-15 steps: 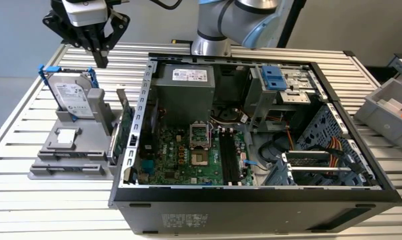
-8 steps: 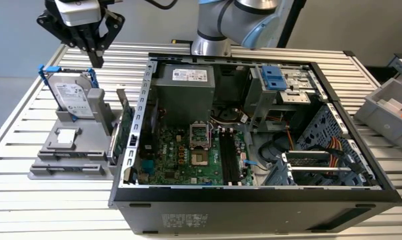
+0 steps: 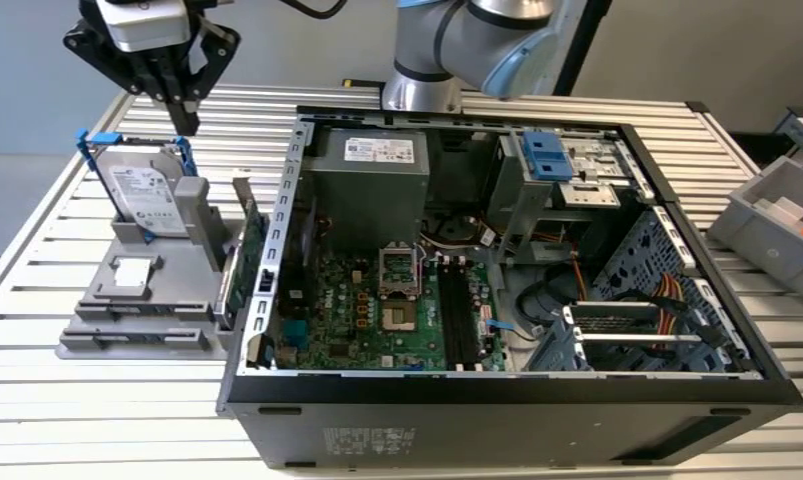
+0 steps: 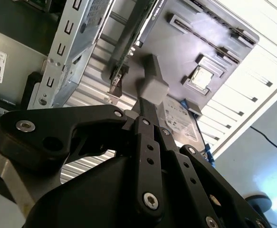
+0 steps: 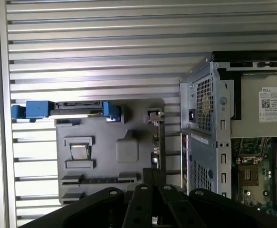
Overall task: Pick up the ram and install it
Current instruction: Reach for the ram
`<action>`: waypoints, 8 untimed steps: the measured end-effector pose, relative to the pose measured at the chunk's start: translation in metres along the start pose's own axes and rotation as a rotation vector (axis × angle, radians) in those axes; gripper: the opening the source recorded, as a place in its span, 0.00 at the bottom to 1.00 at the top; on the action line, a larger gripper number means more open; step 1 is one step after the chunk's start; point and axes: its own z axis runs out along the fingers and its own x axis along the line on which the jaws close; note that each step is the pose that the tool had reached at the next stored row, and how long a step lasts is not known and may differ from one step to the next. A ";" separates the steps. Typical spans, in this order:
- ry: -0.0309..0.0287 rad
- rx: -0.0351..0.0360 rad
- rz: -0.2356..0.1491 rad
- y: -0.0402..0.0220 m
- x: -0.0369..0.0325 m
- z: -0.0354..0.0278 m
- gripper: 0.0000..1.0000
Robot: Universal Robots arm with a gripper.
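My gripper hangs at the exterior view's upper left, above the far end of the grey parts holder and just over the hard drive in its blue frame. Its black fingers are shut together with nothing visible between them; both wrist views show them closed. The ram is in view. The holder's long narrow slots hold ram sticks. Inside the open computer case, the dark memory slots run along the green motherboard.
A green expansion card stands on edge between the holder and the case wall. The arm's base rises behind the case. A grey bin holding something orange sits at the exterior view's right. Everything rests on a slatted metal table.
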 end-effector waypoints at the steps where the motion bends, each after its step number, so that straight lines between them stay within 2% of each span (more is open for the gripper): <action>1: 0.0000 0.0000 0.000 -0.0001 0.0013 0.0000 0.00; 8: 0.0001 0.0000 -0.001 -0.0005 0.0083 -0.0002 0.00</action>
